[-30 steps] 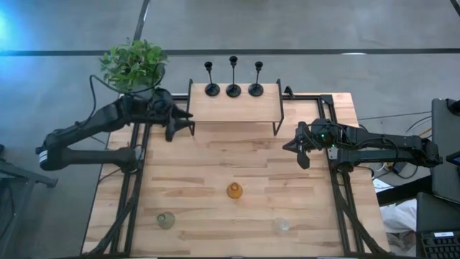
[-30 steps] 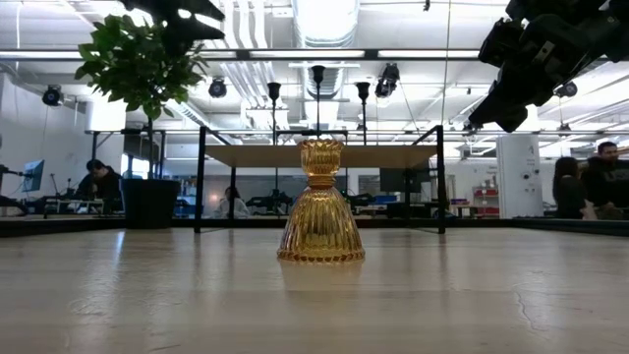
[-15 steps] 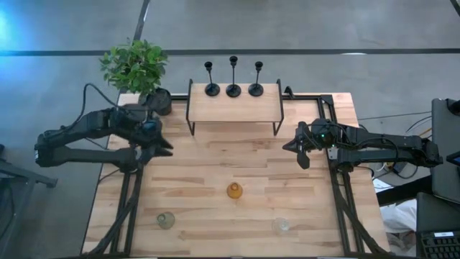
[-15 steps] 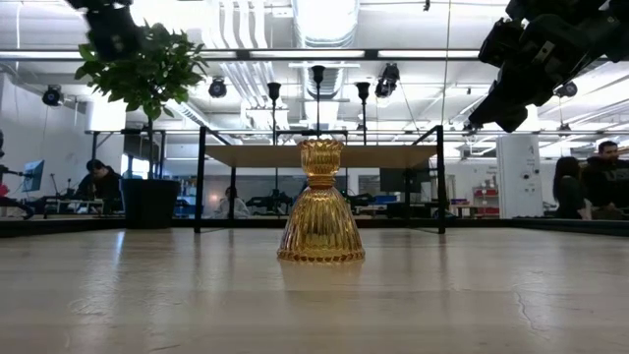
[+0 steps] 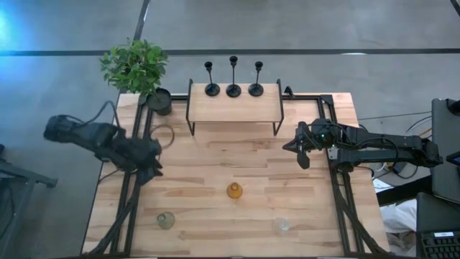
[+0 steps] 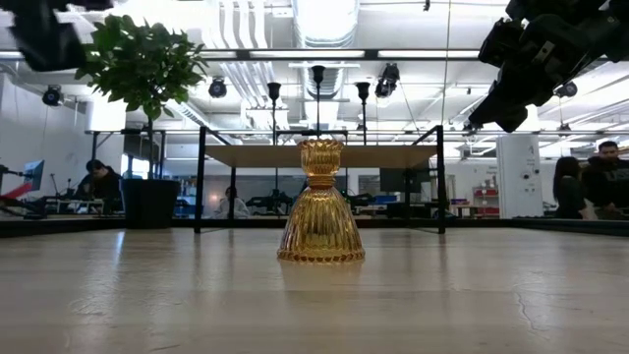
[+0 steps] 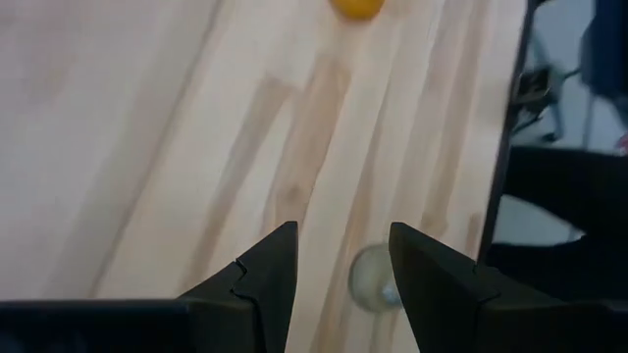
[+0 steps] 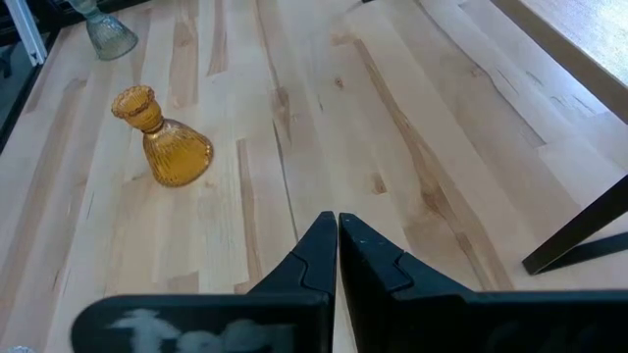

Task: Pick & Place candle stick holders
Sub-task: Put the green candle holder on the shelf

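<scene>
Three black candle stick holders (image 5: 233, 78) stand by their round bases in a row on the far edge of a raised wooden shelf (image 5: 233, 108). In the low view (image 6: 317, 84) they show behind the amber vase. My left gripper (image 5: 152, 171) is open and empty above the table's left side, far from the holders; its wrist view (image 7: 343, 270) looks down on the boards and two glass vases. My right gripper (image 5: 298, 152) is shut and empty above the table's right side, near the shelf's right leg. It also shows in its wrist view (image 8: 337, 245).
An amber glass vase (image 5: 234, 191) stands mid-table, a greenish one (image 5: 166, 219) at the near left and a clear one (image 5: 281, 225) at the near right. A potted plant (image 5: 159, 101) stands at the far left corner. Bare boards lie between the shelf and the vases.
My left gripper has drawn back from the shelf's left end, going toward the table's near and left edges, and its arm has folded back to the left. My right arm has kept still. Nothing on the table has moved.
</scene>
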Robot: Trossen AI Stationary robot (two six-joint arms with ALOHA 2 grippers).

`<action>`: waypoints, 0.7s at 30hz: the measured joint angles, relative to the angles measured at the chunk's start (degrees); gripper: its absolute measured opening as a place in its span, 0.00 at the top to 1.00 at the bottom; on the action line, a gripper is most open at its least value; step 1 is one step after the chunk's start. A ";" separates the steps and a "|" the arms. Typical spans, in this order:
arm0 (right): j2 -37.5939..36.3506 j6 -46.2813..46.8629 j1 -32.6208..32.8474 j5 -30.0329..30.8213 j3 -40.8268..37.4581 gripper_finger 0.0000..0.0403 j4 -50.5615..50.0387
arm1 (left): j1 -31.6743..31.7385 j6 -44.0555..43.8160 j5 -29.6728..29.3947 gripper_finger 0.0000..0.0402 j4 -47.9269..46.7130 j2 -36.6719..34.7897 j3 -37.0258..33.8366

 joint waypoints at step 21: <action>0.00 -0.02 0.00 -0.01 0.00 0.97 -0.01 | -35.95 -31.30 -12.56 0.58 10.25 6.04 -11.39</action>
